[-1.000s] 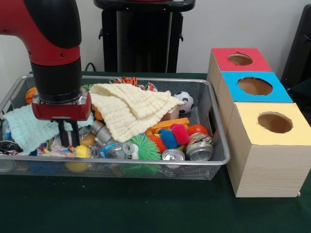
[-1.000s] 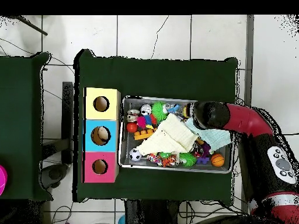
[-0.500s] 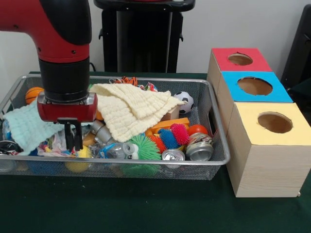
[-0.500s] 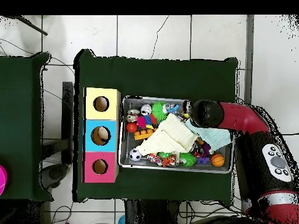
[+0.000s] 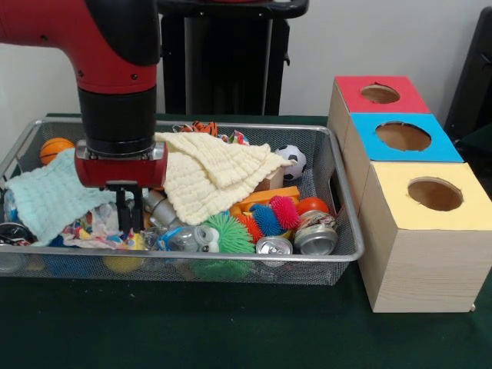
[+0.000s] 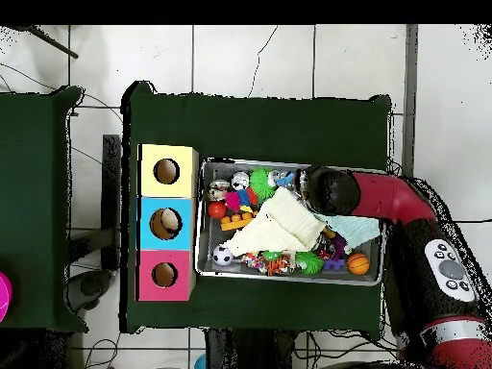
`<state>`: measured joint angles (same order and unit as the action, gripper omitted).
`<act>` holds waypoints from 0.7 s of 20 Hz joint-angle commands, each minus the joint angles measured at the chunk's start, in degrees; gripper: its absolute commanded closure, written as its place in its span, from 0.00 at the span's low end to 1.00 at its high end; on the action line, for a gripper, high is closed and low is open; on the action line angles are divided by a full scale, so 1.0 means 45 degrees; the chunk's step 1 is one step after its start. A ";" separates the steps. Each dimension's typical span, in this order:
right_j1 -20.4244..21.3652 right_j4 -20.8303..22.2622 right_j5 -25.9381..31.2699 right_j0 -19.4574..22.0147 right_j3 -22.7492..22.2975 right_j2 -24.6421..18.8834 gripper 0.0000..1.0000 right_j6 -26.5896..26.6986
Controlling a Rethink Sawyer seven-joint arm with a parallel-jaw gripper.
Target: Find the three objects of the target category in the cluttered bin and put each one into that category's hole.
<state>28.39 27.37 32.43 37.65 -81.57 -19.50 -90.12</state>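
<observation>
Now, operator, reading the front view from your left:
Bin: the wire bin (image 5: 347, 201) sits on the dark green surface (image 5: 231, 330), packed with toys.
Mint cloth: a pale mint cloth (image 5: 46, 201) lies at the bin's left end, an orange ball (image 5: 55, 147) behind it.
Target wad: one confetti-print film wad (image 5: 92, 229) lies at the front left, just left of the tool.
Tool: the tool (image 5: 128, 215) hangs low in the clutter with its two fingers (image 5: 122, 207) close together; you cannot tell whether they pinch anything.
Cream cloth: a cream cloth (image 5: 211, 173) drapes over the middle.
Cans: silver cans (image 5: 315, 238) lie at the front right.
Hole: the yellow-topped box's hole (image 5: 435, 194) is right of the bin, nearest the camera.
</observation>
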 commanded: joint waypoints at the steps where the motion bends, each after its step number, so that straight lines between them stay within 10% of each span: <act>1: 0.0477 0.0038 -0.0120 -0.0071 -0.1321 0.0116 1.00 -0.0710; 14: 0.2804 -0.0973 0.1088 0.0630 -0.3137 -0.0308 1.00 -0.0037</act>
<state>35.89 25.27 32.42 38.57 -88.49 -19.50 -90.12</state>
